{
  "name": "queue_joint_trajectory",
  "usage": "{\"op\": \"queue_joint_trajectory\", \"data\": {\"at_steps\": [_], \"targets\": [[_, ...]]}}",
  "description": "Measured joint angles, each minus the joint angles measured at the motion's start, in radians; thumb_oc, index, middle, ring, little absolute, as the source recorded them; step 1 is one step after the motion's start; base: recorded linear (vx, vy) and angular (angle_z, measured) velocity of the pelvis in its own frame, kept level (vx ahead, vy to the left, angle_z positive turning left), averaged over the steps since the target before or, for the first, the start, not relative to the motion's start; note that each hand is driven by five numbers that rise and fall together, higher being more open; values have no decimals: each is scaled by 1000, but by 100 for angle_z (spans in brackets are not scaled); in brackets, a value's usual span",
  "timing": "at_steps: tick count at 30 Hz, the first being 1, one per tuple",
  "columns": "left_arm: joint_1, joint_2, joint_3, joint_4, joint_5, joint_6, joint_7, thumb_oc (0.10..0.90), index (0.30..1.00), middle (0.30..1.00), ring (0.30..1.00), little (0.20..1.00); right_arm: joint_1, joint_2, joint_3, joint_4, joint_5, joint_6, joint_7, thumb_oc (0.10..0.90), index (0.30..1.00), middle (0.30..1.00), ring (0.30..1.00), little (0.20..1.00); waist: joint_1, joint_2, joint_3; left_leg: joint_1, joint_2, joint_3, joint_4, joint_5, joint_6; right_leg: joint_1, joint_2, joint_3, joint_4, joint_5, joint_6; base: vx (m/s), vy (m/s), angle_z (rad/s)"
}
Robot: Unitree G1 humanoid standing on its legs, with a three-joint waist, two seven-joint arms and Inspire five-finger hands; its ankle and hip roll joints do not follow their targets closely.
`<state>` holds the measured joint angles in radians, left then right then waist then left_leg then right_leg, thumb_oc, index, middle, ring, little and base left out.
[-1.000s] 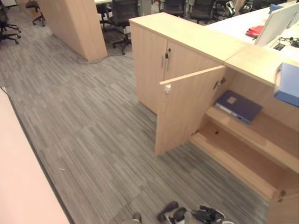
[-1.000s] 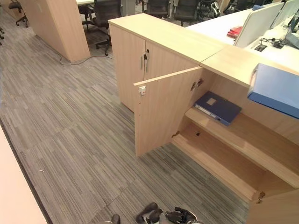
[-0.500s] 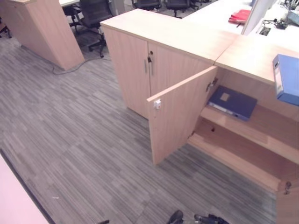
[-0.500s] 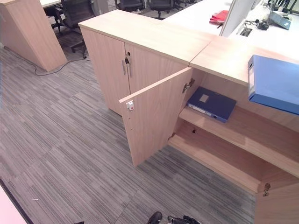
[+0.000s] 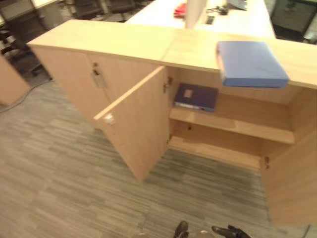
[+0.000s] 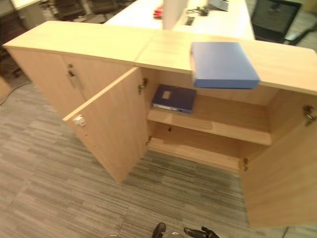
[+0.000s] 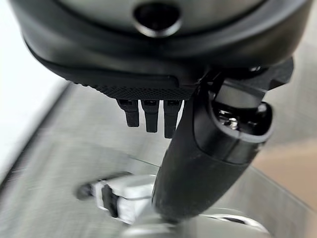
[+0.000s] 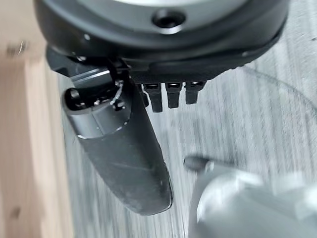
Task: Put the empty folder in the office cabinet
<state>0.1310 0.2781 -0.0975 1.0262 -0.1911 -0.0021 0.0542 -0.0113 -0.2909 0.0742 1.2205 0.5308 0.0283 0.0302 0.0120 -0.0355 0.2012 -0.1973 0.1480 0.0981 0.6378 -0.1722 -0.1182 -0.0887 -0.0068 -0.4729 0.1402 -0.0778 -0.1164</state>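
Pale wood makes up the office cabinet, a long low unit whose right-hand section stands with both doors swung wide. The left door angles out toward the grey striped carpet floor, and the right door hangs open at the cabinet's far right end. On top of the cabinet, above the open section, lies the light blue folder, flat, its front edge jutting slightly past the cabinet's top edge. On the upper shelf inside the cabinet, at its left end, a dark blue folder lies flat. The lower shelf sits beneath it. Behind the cabinet runs a white tabletop carrying a red item.

The left hand hangs over the floor, fingers straight and relaxed, holding nothing. The right hand likewise hangs with loose, straight fingers and an empty palm, beside a wooden panel.
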Motion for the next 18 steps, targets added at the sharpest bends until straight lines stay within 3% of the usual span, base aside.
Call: {"op": "queue_joint_trajectory", "data": {"at_steps": [3,4,5,6,7,8,11,12,14,15,16,18], "targets": [[16,48,-27,-104,2,2,-3,800,900,900,900,900,4,1,28,2,-9,8,-1,800,900,900,900,900,20,-35,24,-26,-27,-44,-210,41,0,30,8,80,-40,41,6,113,166,-105],[22,66,-36,-142,7,-2,-9,800,900,900,900,900,2,-2,34,0,-19,14,0,800,900,900,900,900,24,-41,33,-29,-28,-53,-327,100,0,32,10,104,-57,42,11,255,192,-109],[4,59,-37,-162,6,0,-23,800,900,900,900,900,8,-4,33,5,-21,25,-3,800,900,900,900,900,27,-23,37,-35,-31,-74,-456,189,-10,61,24,105,-68,8,61,314,233,-124],[-3,58,-45,-185,6,-7,-26,800,900,900,900,900,10,-1,38,5,-21,26,1,800,900,900,900,900,58,-15,39,-30,-33,-82,-512,231,-14,64,18,90,-47,10,54,253,168,-86],[-14,52,-65,-190,6,8,-33,800,900,900,900,900,13,0,53,11,-25,26,-1,800,900,900,900,900,55,18,44,-27,-27,-121,-586,277,-39,97,57,103,-83,21,53,185,132,-75],[-28,46,-85,-204,6,7,-47,800,900,900,900,900,10,-2,49,12,-40,25,2,800,900,900,900,900,72,37,45,-29,-33,-146,-661,300,-42,96,69,115,-85,17,47,226,183,-38],[-57,40,-137,-221,7,17,-69,800,900,900,900,900,-18,-5,48,35,-62,23,10,800,900,900,900,900,98,66,53,-39,-79,-191,-674,331,-35,108,74,189,-91,34,45,211,192,-73],[-30,39,-154,-259,9,18,-90,800,900,900,900,900,-45,-17,32,42,-80,19,21,800,900,900,900,900,104,88,49,-3,-85,-191,-670,340,-16,125,72,238,-101,44,44,320,356,-113],[-39,40,-164,-272,11,23,-114,800,900,900,900,900,-42,-24,28,40,-100,17,24,800,900,900,900,900,69,105,38,52,-85,-182,-642,343,-5,157,57,257,-109,34,58,283,305,-48],[-21,48,-187,-312,20,20,-133,800,900,900,900,900,-34,-31,25,46,-119,24,28,800,900,900,900,900,74,111,31,101,-81,-152,-674,352,45,158,39,269,-72,17,79,92,113,-23],[-24,53,-191,-335,22,19,-149,800,900,900,900,900,-35,-31,28,48,-133,24,29,800,900,900,900,900,75,106,32,116,-97,-126,-680,360,93,144,18,286,-49,0,96,127,173,-41],[-27,57,-193,-371,42,16,-174,800,900,900,900,900,-38,-23,29,47,-158,26,35,800,900,900,900,900,82,83,21,121,-135,-74,-678,340,132,119,-41,299,-4,-35,128,130,189,-47]]}}
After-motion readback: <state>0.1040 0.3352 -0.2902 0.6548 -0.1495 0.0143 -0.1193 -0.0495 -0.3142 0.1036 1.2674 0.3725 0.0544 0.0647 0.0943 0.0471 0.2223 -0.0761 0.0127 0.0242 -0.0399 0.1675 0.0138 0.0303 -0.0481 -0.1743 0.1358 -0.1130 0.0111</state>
